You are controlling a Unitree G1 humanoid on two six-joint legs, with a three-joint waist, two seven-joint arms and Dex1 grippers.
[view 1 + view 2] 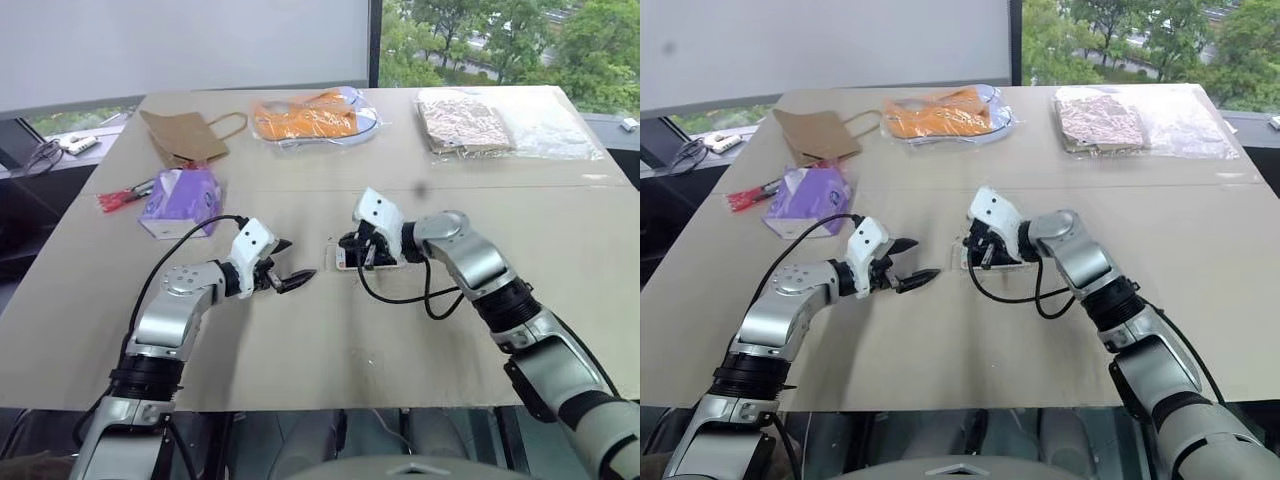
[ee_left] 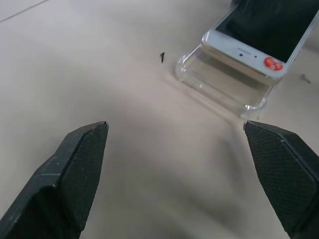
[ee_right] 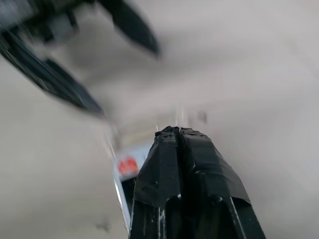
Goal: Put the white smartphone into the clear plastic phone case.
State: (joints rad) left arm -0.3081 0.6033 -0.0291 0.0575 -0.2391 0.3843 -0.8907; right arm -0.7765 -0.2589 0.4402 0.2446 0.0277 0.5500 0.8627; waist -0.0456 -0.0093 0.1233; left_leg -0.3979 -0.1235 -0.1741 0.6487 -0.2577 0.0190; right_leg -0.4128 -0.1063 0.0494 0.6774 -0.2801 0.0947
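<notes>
The white smartphone [image 2: 256, 37] lies on the clear plastic phone case [image 2: 227, 84] mid-table, its near end riding above the rim, so seating looks unfinished. The right gripper [image 3: 174, 133], clenched with nothing between its fingers, sits over the phone; the left gripper [image 2: 182, 174] waits released just beside.

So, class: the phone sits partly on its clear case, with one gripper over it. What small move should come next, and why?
Probably press down: the shut right gripper is over the white smartphone, whose near end rides above the rim of the clear plastic phone case, so it looks unseated. The open left gripper waits beside.
</notes>
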